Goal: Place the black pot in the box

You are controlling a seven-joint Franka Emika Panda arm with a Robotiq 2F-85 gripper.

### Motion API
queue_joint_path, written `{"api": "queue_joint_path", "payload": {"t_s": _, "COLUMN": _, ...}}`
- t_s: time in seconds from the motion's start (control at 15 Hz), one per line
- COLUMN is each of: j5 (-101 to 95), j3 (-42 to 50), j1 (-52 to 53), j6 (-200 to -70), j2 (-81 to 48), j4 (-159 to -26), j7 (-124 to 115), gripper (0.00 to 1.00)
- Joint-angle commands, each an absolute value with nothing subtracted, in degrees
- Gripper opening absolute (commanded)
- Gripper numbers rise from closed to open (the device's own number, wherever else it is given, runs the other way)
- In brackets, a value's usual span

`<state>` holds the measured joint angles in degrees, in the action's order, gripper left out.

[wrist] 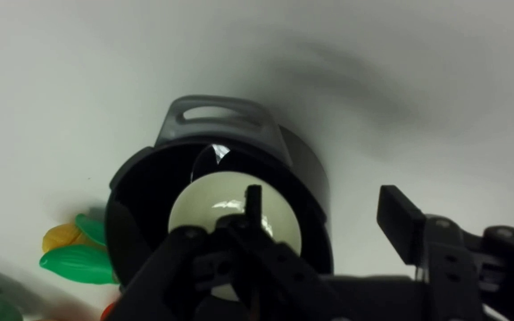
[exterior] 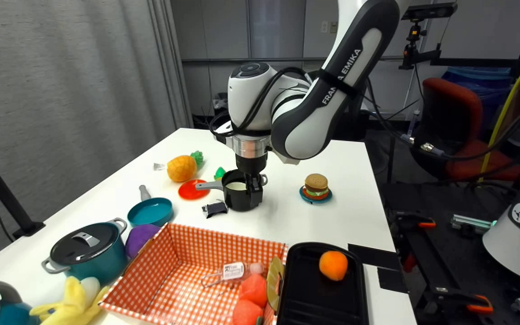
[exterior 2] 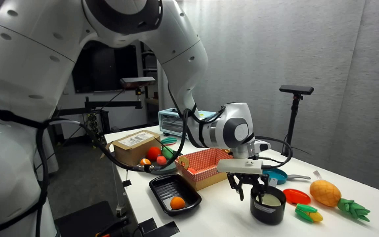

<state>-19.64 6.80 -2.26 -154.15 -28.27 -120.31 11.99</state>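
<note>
The black pot (exterior: 236,200) stands upright on the white table, with a pale inside, a long grey handle and a small grey loop opposite. It also shows in an exterior view (exterior 2: 267,214) and the wrist view (wrist: 307,166). My gripper (wrist: 324,209) is open and straddles the pot's wall. One finger is over or inside the pot's mouth, the other is outside, apart from the wall. The gripper also shows in both exterior views (exterior: 254,192) (exterior 2: 251,197). The box (exterior: 224,240), checked orange-red and white, holds red toys and a clear labelled bottle; it also shows in an exterior view (exterior 2: 206,161).
A black bin (exterior: 305,298) with an orange (exterior: 333,265) adjoins the box. A teal pan (exterior: 150,212), teal lidded pot (exterior: 89,248), red plate (exterior: 192,189) and toy pineapple (exterior: 182,168) lie beyond. Toy corn (exterior 2: 308,213) lies close to the pot. A toy burger (exterior: 316,187) stands apart.
</note>
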Motion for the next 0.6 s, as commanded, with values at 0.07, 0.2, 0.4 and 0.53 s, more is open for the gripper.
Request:
{"api": "queue_joint_path", "payload": {"t_s": 0.07, "j5": -18.7, "j3": 7.0, "j1": -2.4, "j6": -150.8, "j2": -25.7, "j4": -122.6, "j7": 10.0, "gripper": 0.28}}
{"api": "queue_joint_path", "payload": {"t_s": 0.2, "j5": -18.5, "j3": 7.1, "j1": -2.4, "j6": -149.4, "j2": -24.0, "j4": -124.3, "j7": 9.2, "gripper": 0.13}}
{"api": "queue_joint_path", "payload": {"t_s": 0.4, "j5": -18.2, "j3": 6.8, "j1": -2.4, "j6": -147.8, "j2": -21.5, "j4": -126.6, "j7": 8.5, "gripper": 0.00}}
{"api": "queue_joint_path", "payload": {"t_s": 0.53, "j5": -17.8, "j3": 6.4, "j1": -2.3, "j6": -145.8, "j2": -19.5, "j4": -128.5, "j7": 7.9, "gripper": 0.00}}
